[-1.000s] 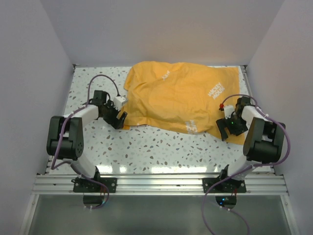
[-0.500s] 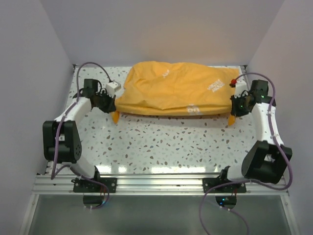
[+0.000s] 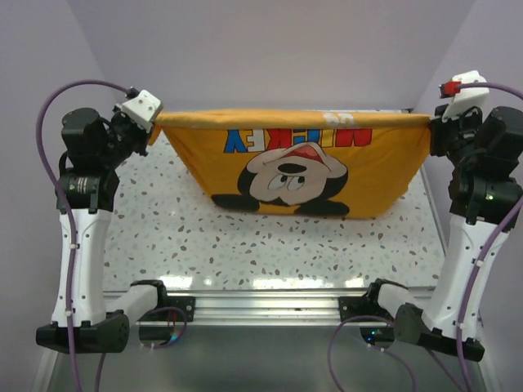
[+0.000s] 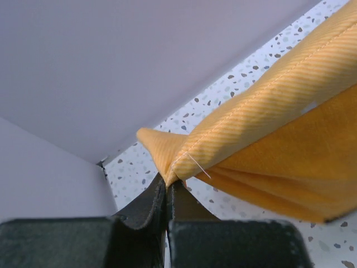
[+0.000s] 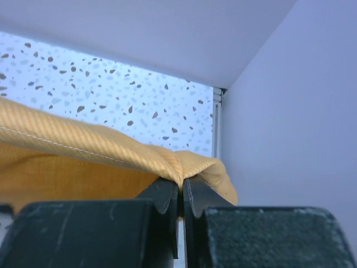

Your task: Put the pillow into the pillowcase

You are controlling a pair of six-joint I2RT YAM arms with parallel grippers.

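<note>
Lifted off the tabletop [image 3: 245, 245] a second ago, the Mickey Mouse pillowcase [image 3: 294, 171] hangs between our left gripper [image 4: 167, 181] and right gripper [image 5: 181, 187], each clenched on a corner; we should hold tension even.

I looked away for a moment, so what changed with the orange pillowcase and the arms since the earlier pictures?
Both arms swung up and lifted the pillowcase from the table; it now hangs stretched between the left gripper and right gripper, Mickey face showing upside down. Also changed: each gripper has closed on its corner.
</note>
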